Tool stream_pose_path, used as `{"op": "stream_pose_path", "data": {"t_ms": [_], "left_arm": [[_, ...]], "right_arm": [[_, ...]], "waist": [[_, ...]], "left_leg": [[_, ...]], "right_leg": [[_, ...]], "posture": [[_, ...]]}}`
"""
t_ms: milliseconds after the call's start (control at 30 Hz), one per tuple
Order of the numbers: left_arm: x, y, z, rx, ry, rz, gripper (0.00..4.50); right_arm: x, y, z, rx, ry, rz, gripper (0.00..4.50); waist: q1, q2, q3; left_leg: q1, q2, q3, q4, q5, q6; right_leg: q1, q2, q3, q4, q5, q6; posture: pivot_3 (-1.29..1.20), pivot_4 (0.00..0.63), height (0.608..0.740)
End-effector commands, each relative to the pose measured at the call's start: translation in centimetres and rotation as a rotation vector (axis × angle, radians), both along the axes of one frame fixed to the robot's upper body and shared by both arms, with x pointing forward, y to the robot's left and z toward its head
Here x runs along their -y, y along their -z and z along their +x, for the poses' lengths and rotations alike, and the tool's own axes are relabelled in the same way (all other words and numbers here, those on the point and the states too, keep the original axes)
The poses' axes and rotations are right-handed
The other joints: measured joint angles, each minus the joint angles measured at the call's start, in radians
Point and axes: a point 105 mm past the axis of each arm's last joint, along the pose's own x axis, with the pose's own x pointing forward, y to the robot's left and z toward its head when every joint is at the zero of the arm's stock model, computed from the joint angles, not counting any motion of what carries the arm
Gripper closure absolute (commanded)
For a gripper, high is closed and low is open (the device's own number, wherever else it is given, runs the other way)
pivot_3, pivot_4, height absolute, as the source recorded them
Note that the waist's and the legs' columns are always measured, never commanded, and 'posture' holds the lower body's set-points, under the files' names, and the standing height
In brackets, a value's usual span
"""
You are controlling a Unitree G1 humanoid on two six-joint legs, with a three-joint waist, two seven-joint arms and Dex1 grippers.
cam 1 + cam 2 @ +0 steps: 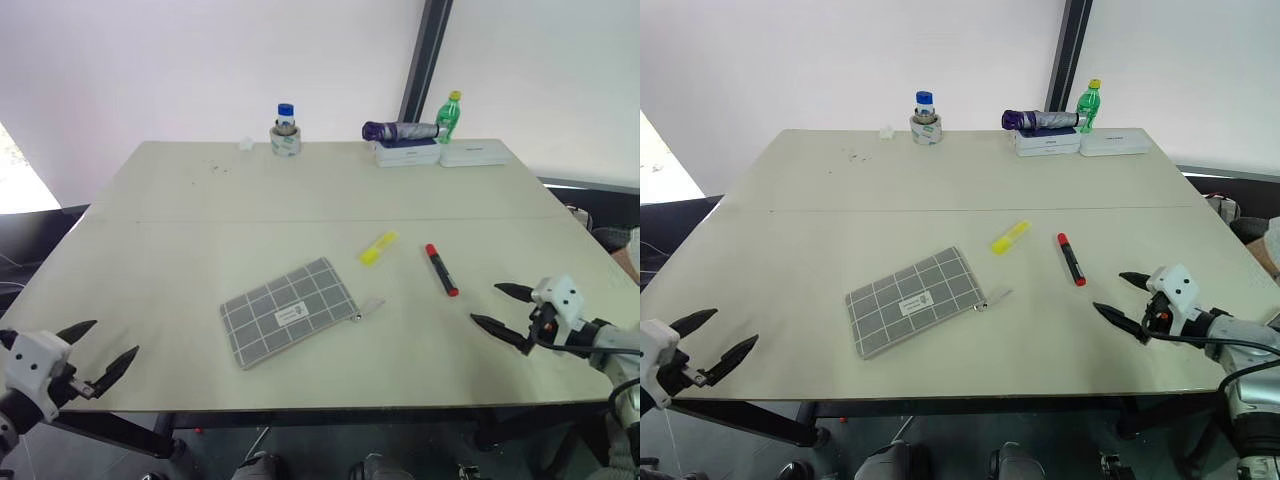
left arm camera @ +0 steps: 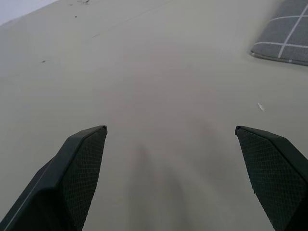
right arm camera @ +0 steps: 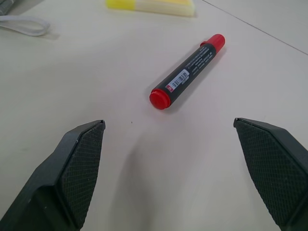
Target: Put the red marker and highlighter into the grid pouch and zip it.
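Observation:
The grid pouch (image 1: 290, 311) lies flat near the middle of the table, its zipper pull tab (image 1: 369, 308) sticking out on its right. Just beyond it to the right lies the yellow highlighter (image 1: 378, 248), and further right the red marker (image 1: 441, 269) with its black middle band. My right gripper (image 1: 502, 306) hovers open near the table's front right, a short way right of the marker (image 3: 187, 79), nothing between its fingers. At the front left edge my left gripper (image 1: 106, 345) stands open and empty, the pouch's corner (image 2: 285, 34) ahead of it.
Along the far edge stand a blue-capped jar on a tape roll (image 1: 286, 133), a folded purple umbrella (image 1: 400, 130) on white boxes (image 1: 440, 153), and a green bottle (image 1: 449, 116). A dark post (image 1: 425, 55) rises behind the table.

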Motion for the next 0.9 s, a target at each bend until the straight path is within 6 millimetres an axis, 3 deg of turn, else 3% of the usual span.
{"op": "stream_pose_path", "data": {"t_ms": [33,833,900], "left_arm": [[-0.4,-1.5,0.1,0.062,-0.006,0.066,0.00],[2.7,-2.9,1.6,0.172,0.167,0.160,0.00],[3.2,-3.3,1.9,0.197,0.189,0.189,0.00]], "right_arm": [[-0.2,-0.7,0.4,0.042,-0.008,-0.012,0.05],[-1.8,-1.8,1.6,0.067,-0.057,-0.003,0.05],[-2.6,-2.4,1.9,0.068,-0.070,0.039,0.56]], "waist": [[0.000,0.000,0.000],[-0.001,0.000,0.000],[-0.002,0.000,0.000]], "left_leg": [[0.000,0.000,0.000,0.000,0.000,0.000],[0.000,0.000,0.000,-0.001,0.000,0.000],[0.000,0.000,0.000,-0.001,0.000,0.000]], "right_leg": [[0.000,0.000,0.000,0.000,0.000,0.000],[0.000,0.000,0.000,0.000,0.000,0.000],[0.000,0.000,0.000,-0.001,0.000,0.000]], "posture": [[0.00,0.150,0.738],[0.00,0.150,0.738],[0.00,0.150,0.738]]}}
